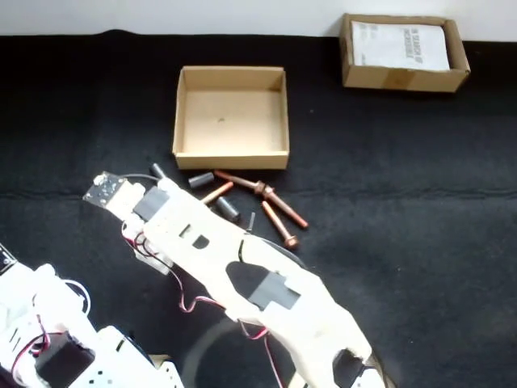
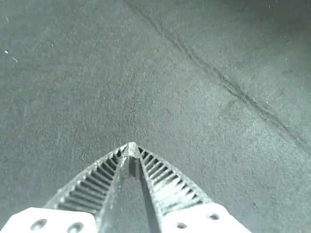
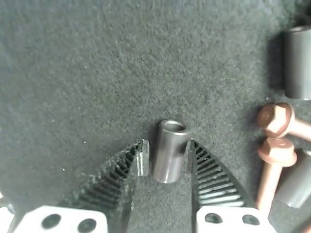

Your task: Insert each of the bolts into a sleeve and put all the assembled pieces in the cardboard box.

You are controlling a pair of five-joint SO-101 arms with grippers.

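Nearest the lens, the left arm [image 1: 48, 339] sits at the near-left corner of the desk [image 1: 420, 267]. Its wrist view has the jaws closed tip to tip above bare black felt [image 2: 97, 73] crossed by a seam [image 2: 218, 77]. The right arm [image 1: 242, 259] stretches from the near edge up and leftward, ending left of the scattered parts. Its wrist view gives the close detail: the jaws stand open astride a dark sleeve [image 3: 170, 145] on the felt, one jaw touching it, the other just beside it. Two copper bolt heads [image 3: 275, 119] and another sleeve [image 3: 297, 63] lie near.

From above, the open cardboard box [image 1: 230, 160] stands just beyond the pile, with only its brown floor showing inside. Loose sleeves [image 1: 201, 179] and copper bolts [image 1: 283, 220] lie mixed before it. Far right, a second box [image 1: 404, 78] holds a white printed sheet [image 1: 400, 44]. A pale wall [image 1: 202, 16] edges the desk.
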